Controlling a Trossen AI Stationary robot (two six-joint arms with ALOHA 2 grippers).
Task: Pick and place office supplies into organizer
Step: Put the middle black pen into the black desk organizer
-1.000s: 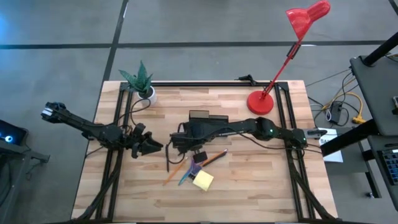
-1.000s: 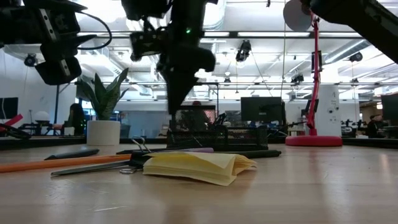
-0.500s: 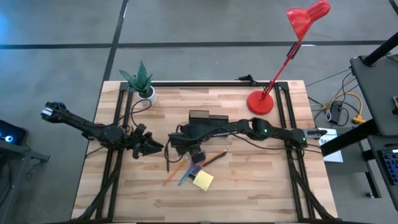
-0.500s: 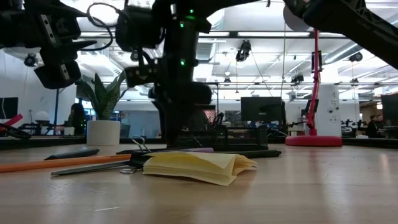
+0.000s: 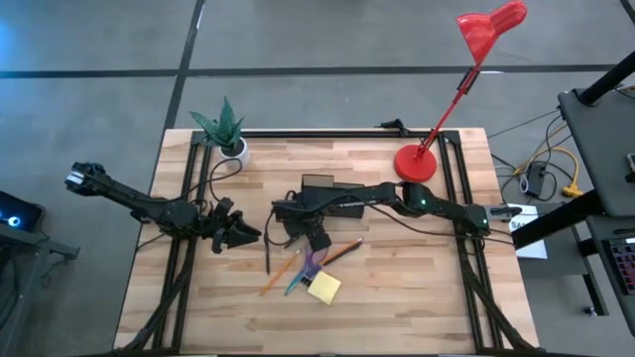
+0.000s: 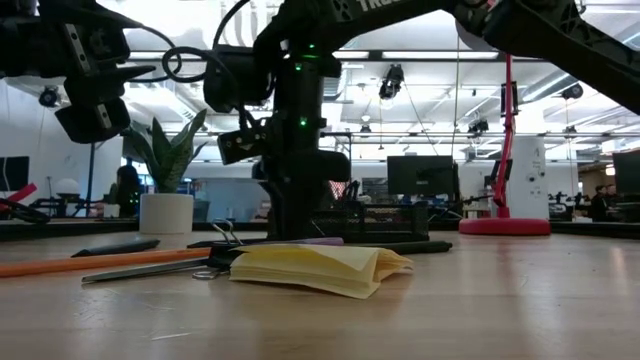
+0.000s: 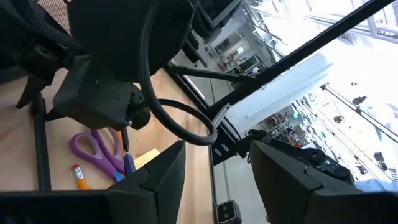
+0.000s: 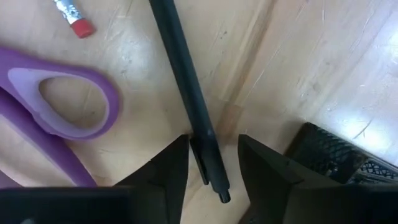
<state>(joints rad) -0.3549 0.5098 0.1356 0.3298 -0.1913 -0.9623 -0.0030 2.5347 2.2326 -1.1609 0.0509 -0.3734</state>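
Black pen (image 8: 186, 93) lies between the right hand's (image 8: 213, 163) parted fingers, not clearly gripped; left hand (image 7: 214, 168) open, empty.

Table (image 5: 417, 288) is showing pale wood planks with darker seams; organizer (image 5: 332, 188) is reading black, with a mesh pattern. Scissors (image 8: 56, 112) are showing purple handles, the pencil (image 8: 74, 22) is showing a red eraser tip on a silver ferrule, the pen (image 8: 189, 106) is looking plain black, and the sticky-note pad (image 5: 323, 288) is showing yellow. Lamp (image 5: 451, 94) is showing solid red, the plant (image 5: 220, 126) green with mottled leaves in a white pot.
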